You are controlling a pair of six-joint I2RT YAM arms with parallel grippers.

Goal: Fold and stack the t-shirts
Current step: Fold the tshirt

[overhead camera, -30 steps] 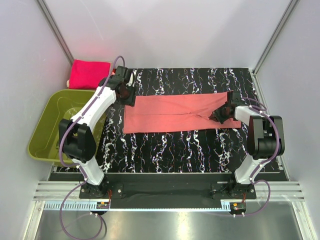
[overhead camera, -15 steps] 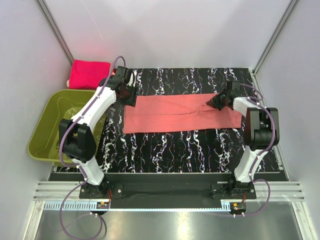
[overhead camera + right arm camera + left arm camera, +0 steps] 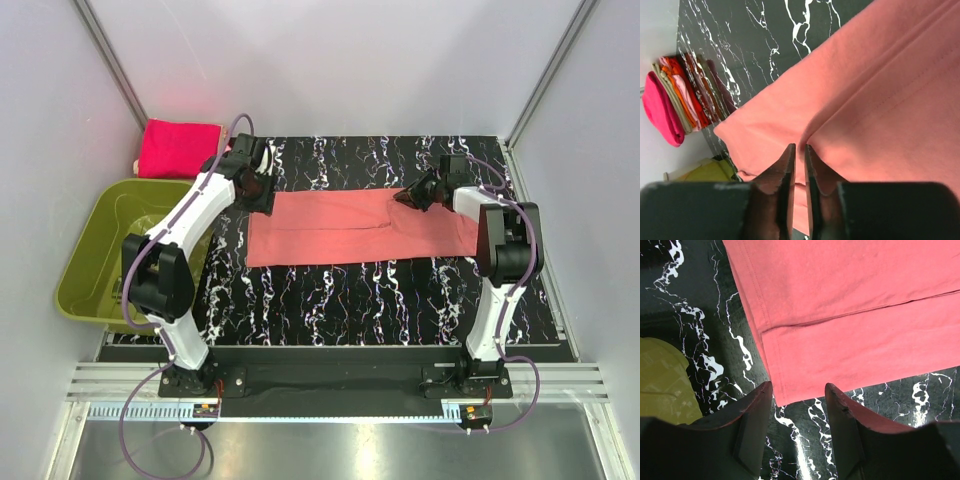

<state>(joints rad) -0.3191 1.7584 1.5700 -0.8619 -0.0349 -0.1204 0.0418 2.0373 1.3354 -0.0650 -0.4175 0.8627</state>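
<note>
A large salmon-coral t-shirt [image 3: 345, 227] lies folded into a long band across the black marbled table [image 3: 330, 290]. My left gripper [image 3: 262, 195] hovers open over the band's left end; in the left wrist view the shirt's corner [image 3: 790, 385] lies just beyond the gripper [image 3: 797, 390], with bare table between the fingers. My right gripper [image 3: 415, 195] sits at the band's upper edge, right of centre, jaws nearly together and pinching a raised ridge of the shirt [image 3: 805, 135]. A folded magenta t-shirt [image 3: 178, 148] rests at the back left on a stack of folded shirts [image 3: 687, 92].
An olive-green basket [image 3: 100, 250] stands off the table's left side, beside the left arm; its rim also shows in the left wrist view [image 3: 662, 380]. White enclosure walls close in at the back and sides.
The right gripper has moved up and to the left along the shirt, dragging a fold of cloth with it toward the upper edge. The left gripper has stayed in place.
</note>
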